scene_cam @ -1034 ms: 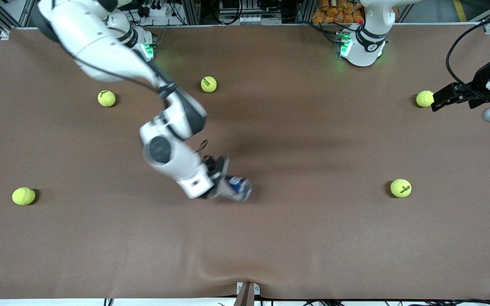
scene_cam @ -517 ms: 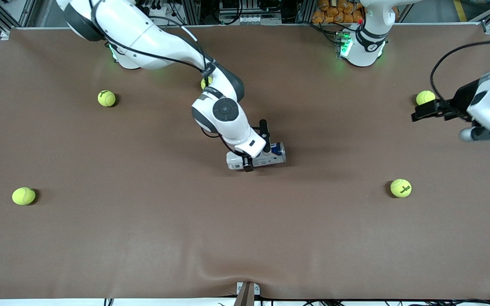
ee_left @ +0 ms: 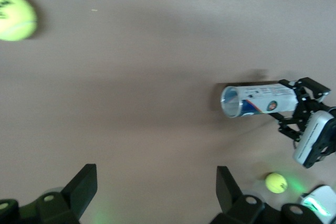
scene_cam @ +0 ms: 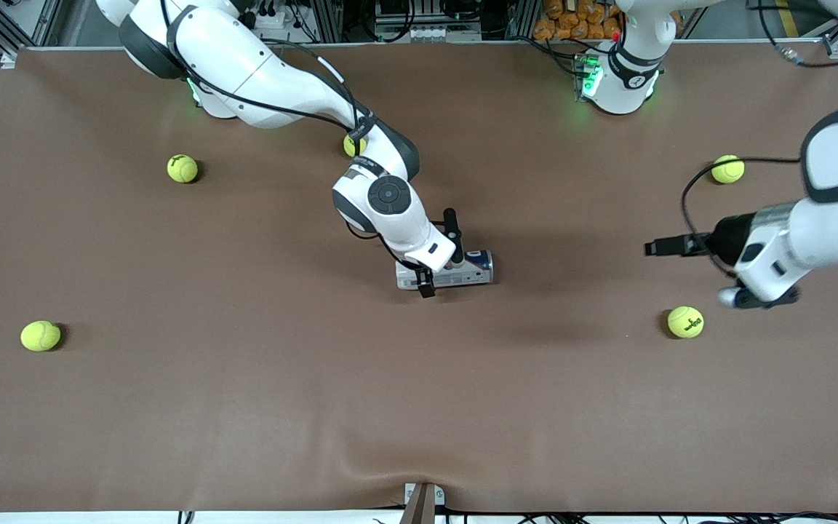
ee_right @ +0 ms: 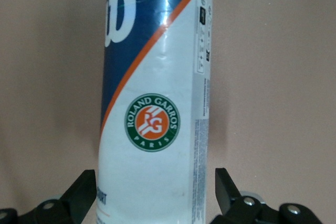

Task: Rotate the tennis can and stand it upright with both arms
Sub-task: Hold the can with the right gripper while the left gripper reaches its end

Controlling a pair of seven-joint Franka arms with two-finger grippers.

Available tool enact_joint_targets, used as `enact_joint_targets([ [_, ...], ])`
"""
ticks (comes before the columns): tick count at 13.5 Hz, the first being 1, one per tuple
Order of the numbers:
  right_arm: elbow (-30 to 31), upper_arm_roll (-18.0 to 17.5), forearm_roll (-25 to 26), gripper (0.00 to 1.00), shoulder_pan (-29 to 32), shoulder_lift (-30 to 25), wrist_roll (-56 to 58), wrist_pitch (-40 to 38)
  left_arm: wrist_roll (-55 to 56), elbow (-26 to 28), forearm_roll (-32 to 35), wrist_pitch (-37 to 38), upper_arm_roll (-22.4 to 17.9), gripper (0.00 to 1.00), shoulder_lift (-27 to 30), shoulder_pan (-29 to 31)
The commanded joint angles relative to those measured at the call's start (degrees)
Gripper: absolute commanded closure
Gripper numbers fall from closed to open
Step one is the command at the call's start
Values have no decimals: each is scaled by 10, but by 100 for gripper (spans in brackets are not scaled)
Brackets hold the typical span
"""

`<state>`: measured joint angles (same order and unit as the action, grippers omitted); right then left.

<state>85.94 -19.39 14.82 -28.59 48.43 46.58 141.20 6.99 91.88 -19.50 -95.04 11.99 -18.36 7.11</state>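
- tennis can [scene_cam: 455, 271] lies on its side on the brown table [scene_cam: 244, 407], near the table's middle, its open silvery rim toward the left arm's end.
- right gripper [scene_cam: 439, 253] straddles the can near its white end; the right wrist view shows both fingers [ee_right: 81, 192] standing clear of the label, jaws apart, nothing clamped.
- left gripper [scene_cam: 655, 248] hangs over bare table toward the left arm's end, well apart from the can, pointed at it; jaws apart and empty.
- tennis balls lie scattered about; the nearest to the left gripper is one ball [scene_cam: 685, 322].
- progress, as a judgement: the can rests flat and released, so uprighting is not yet done.
- remaining: a grip by the left arm and tipping the can onto its base.
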Motion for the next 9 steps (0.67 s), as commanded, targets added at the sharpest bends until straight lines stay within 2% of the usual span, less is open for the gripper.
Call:
enact_joint_targets([
  [1,-3,-6,10,0,-1,-10,0,-3,-7,0,-50,-37,12,0,-32,-5],
  [3,-7,-17,5,0,1,-18,-5,-8,-7,17,-96,-66,17,0,-54,-9],
  [5,-8,-26,-5,0,15,-32,-14,-24,-7,52,-169,-109,23,0,-72,-21],
  [8,-10,-24,-74,0,44,-91,-68,-100,-7,77,-243,-163,25,0,-105,-58],
  [9,-10,-21,-77,0,64,-115,-98,-123,-7,78,-277,-168,25,0,-118,-68],
])
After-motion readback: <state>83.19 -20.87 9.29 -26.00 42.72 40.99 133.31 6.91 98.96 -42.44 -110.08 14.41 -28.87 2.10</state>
